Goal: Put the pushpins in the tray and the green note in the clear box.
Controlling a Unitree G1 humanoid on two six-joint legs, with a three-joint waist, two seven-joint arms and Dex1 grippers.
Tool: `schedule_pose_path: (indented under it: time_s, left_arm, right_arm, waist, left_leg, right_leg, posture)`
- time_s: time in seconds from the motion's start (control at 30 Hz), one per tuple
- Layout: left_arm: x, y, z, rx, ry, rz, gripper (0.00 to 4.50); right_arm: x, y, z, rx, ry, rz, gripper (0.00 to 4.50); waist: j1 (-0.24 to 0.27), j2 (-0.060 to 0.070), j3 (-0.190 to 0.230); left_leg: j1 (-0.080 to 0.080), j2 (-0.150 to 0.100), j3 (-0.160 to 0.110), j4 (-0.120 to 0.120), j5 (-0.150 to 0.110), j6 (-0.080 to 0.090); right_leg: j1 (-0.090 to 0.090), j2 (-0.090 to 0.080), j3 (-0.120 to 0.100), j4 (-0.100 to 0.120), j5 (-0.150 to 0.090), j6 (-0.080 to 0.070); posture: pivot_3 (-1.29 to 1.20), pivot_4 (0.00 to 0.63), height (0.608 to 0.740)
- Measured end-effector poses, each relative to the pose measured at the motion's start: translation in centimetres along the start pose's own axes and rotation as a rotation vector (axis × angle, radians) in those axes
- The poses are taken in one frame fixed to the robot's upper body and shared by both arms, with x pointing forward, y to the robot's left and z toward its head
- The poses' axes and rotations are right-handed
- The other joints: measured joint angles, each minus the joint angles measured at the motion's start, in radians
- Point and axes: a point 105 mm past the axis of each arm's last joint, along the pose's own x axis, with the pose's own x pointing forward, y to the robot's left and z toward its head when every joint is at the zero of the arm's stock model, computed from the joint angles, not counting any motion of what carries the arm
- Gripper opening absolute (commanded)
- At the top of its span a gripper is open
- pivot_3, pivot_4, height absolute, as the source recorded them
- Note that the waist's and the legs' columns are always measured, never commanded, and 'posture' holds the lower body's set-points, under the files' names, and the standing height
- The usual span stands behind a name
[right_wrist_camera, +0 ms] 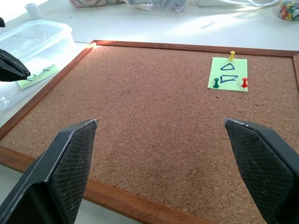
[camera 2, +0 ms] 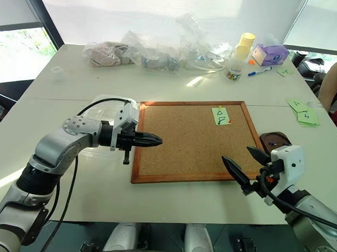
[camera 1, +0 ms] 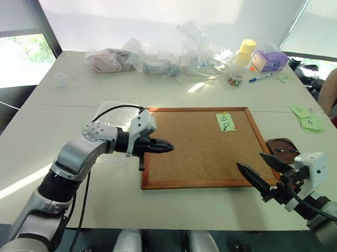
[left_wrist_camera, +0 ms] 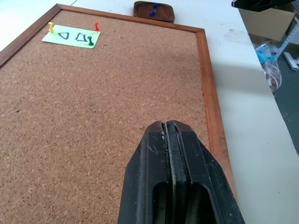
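The green note (right_wrist_camera: 228, 74) is pinned to the far right part of the cork board (camera 1: 201, 149) by a yellow pushpin (right_wrist_camera: 232, 54), a green one (right_wrist_camera: 216, 84) and a red one (right_wrist_camera: 244, 83). The dark brown tray (left_wrist_camera: 140, 7) lies just right of the board with blue pins (left_wrist_camera: 153, 9) in it. The clear box (right_wrist_camera: 42, 32) stands at the board's left side, under my left arm. My left gripper (camera 1: 169, 147) is shut and empty, pointing across the board's left part. My right gripper (camera 1: 250, 160) hangs open over the board's near right corner, close to the tray.
Clear plastic bags (camera 1: 159, 62), a yellow cup (camera 1: 247, 51), a purple box (camera 1: 269, 60) and a pen (camera 1: 260, 78) line the table's far side. Other green slips (camera 1: 304, 117) lie at the right edge, near a person's arm (camera 1: 330, 87). One green slip (right_wrist_camera: 37, 74) shows at the clear box.
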Motion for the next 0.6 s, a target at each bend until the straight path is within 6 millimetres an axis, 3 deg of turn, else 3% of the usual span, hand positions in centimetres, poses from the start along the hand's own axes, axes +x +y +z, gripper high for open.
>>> schedule_pose_path:
  time_s: [0.6]
  left_arm:
    - [0.55, 0.11, 0.05, -0.011, -0.030, -0.009, 0.06]
  right_arm:
    - [0.41, -0.11, 0.23, 0.000, -0.013, -0.010, 4.50]
  waist:
    - [0.000, 0.000, 0.000]
  left_leg:
    - [0.000, 0.000, 0.000, 0.000, 0.000, 0.000]
  right_leg:
    - [0.000, 0.000, 0.000, 0.000, 0.000, 0.000]
  posture:
    - [0.00, 0.150, 0.737]
